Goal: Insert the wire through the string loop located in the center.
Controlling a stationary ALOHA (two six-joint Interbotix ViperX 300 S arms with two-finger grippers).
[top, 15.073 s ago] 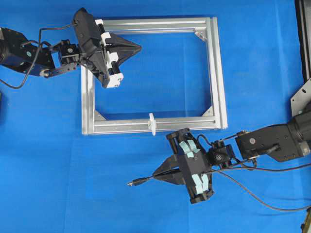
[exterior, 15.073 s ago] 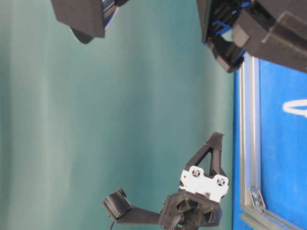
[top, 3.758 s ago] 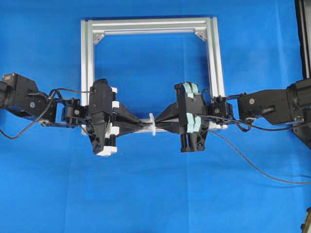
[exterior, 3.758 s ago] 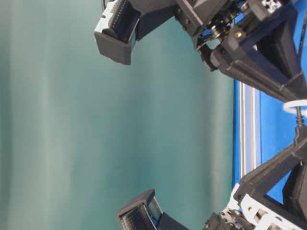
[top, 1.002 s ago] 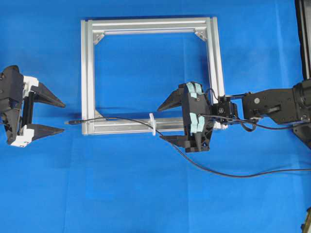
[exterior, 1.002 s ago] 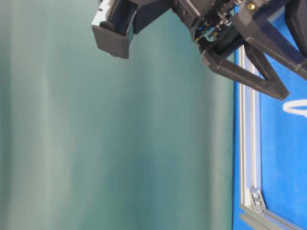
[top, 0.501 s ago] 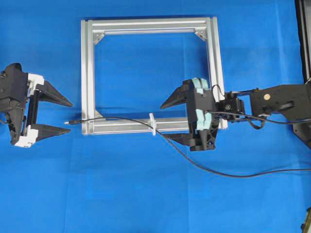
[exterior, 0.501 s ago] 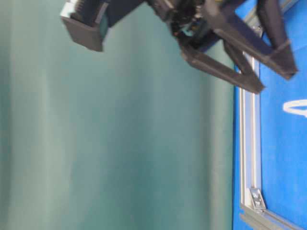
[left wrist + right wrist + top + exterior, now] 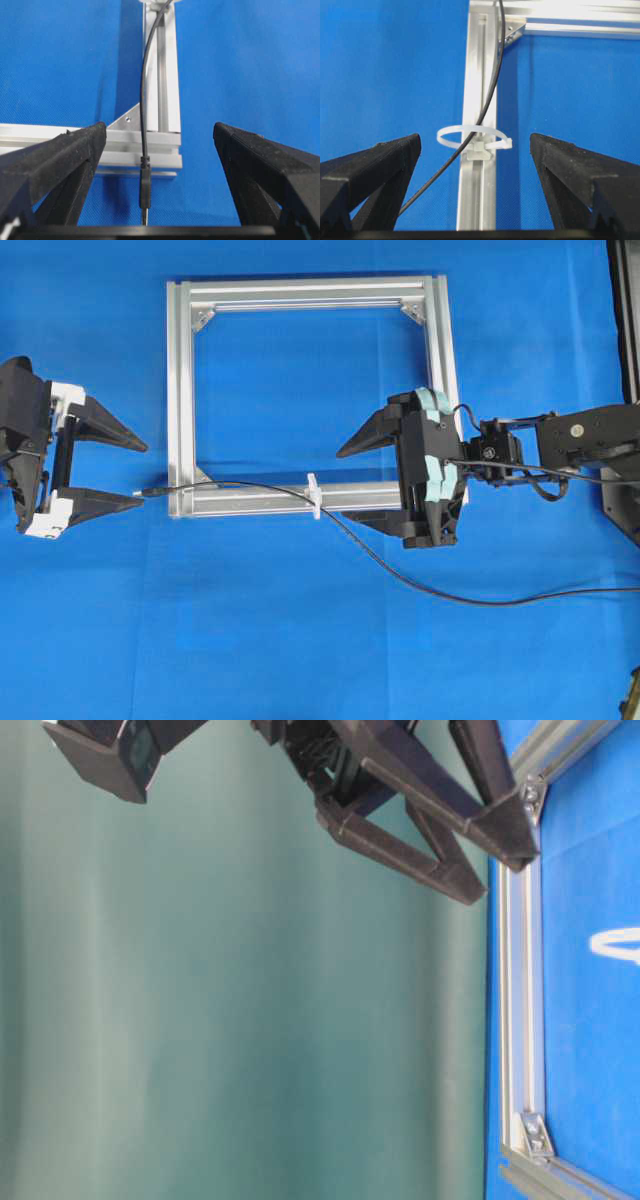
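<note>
The black wire lies along the silver frame's near rail and passes through the white string loop. Its plug pokes out past the frame's left corner, and its tail curves off to the right. My left gripper is open, the plug lying free between its fingertips. To the right of the loop, my right gripper is open and holds nothing. The right wrist view shows the wire threaded through the loop. The table-level view shows black fingers above the rail.
Blue cloth covers the table. A black strip runs down the right edge. The right arm reaches in from the right, with its own cables trailing beside it. A teal backdrop fills the table-level view.
My right gripper has moved from below the frame to just right of the loop, and has opened. The left gripper moved from the frame's far rail to the left side, by the plug. The wire has moved and is now threaded through the loop.
</note>
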